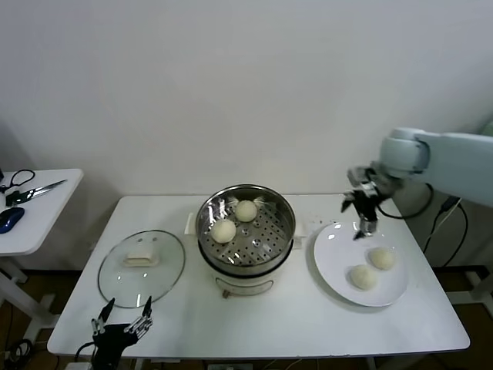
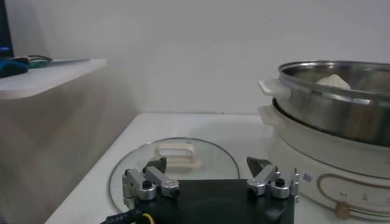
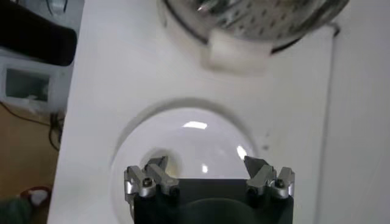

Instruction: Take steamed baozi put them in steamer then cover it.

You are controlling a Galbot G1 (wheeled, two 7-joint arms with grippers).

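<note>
Two steamed baozi (image 1: 246, 210) (image 1: 224, 230) lie in the steel steamer (image 1: 282, 245) at the table's middle. Two more baozi (image 1: 381, 257) (image 1: 362, 277) lie on a flat white plate (image 1: 331, 262) to its right. The glass cover (image 1: 166, 270) with its cream handle lies flat on the table left of the steamer. My right gripper (image 1: 362, 231) is open and empty, hovering over the plate's far edge; in the right wrist view (image 3: 206, 163) a baozi (image 3: 159, 163) peeks out behind one finger. My left gripper (image 1: 122, 317) is open and empty at the table's front edge, near the cover (image 2: 210, 159).
A side table (image 1: 38, 220) at the far left holds scissors (image 1: 35, 190) and a blue object. The steamer's pot base (image 2: 317, 155) stands close to the left gripper's side. A wall runs behind the table.
</note>
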